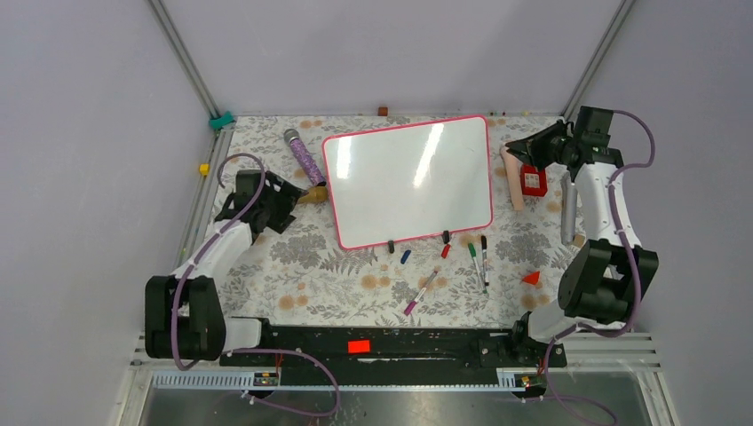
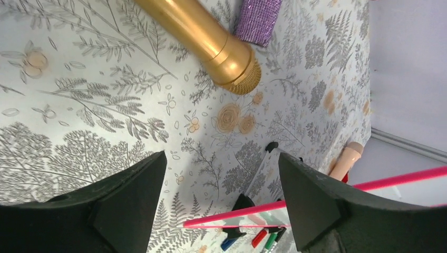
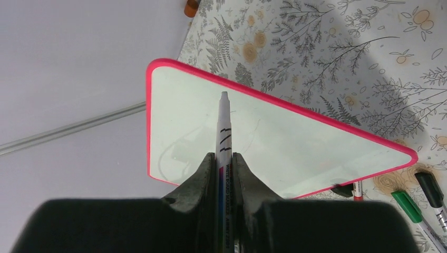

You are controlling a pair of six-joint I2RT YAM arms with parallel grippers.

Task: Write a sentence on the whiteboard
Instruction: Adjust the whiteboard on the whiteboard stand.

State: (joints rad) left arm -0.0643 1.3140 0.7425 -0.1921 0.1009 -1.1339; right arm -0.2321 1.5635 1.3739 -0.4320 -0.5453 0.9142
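Right wrist | right end effector [image 3: 224, 159] clamped on marker [image 3: 223, 121] | left end effector [image 2: 220, 161] wide open, empty

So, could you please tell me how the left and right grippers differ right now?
The left gripper is open and holds nothing; the right gripper is shut on a marker. The left gripper faces the table near a gold microphone; the right gripper aims its marker toward the whiteboard. Both are black.
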